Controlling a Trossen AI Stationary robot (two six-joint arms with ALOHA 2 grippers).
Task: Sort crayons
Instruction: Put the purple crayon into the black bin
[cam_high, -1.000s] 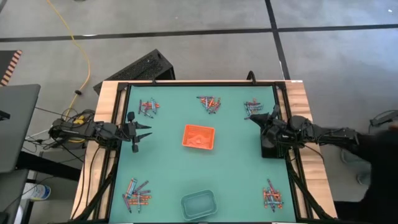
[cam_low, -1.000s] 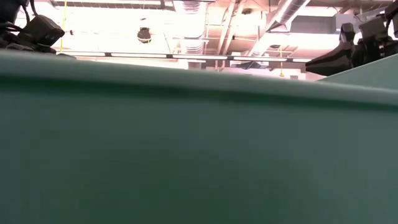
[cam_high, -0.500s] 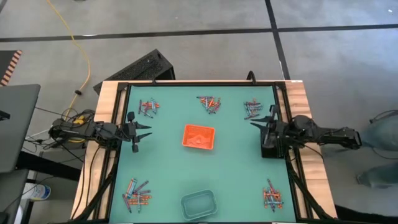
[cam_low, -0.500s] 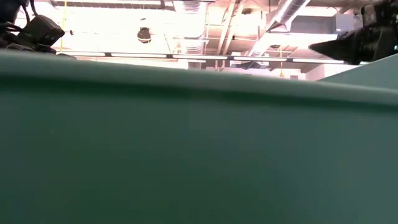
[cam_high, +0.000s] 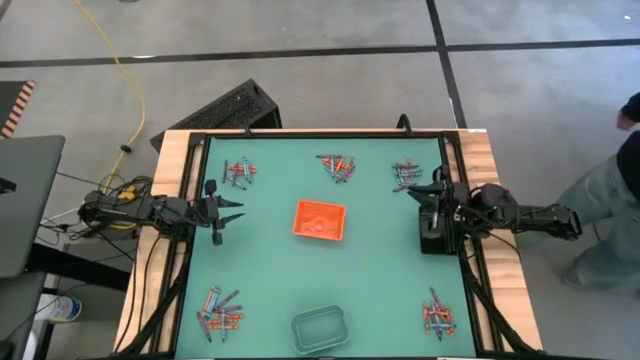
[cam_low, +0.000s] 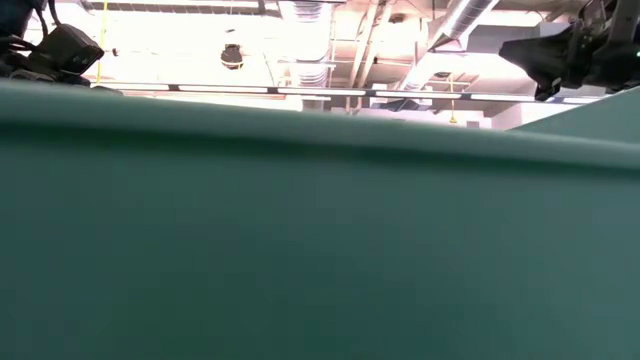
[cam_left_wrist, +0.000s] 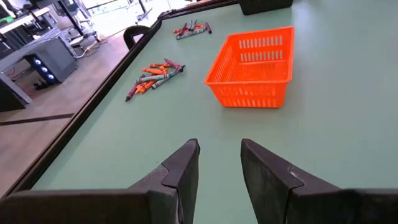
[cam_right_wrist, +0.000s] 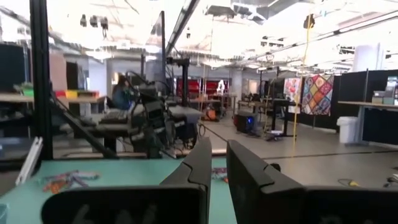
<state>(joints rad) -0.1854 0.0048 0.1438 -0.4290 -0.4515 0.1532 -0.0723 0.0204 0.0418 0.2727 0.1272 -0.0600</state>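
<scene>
Swinging back from the far-right crayons (cam_high: 405, 174), the right gripper (cam_high: 414, 190) has fingers slightly apart, empty; left gripper (cam_left_wrist: 219, 163), fingers apart, stays put. Crayons remain piled on the bench (cam_high: 270, 270), unsorted.

The view from above is bright and even, with soft light and only small, faint shadows under the arms on the green table (cam_high: 380, 280). The low view is mostly a big blurry green band, too close to be sharp. Behind it the ceiling lights (cam_low: 300, 25) glare so white that the top looks washed out. The right wrist view also has strong glare from the ceiling, and the room far away looks a bit soft. The left wrist view is clear and well lit
</scene>
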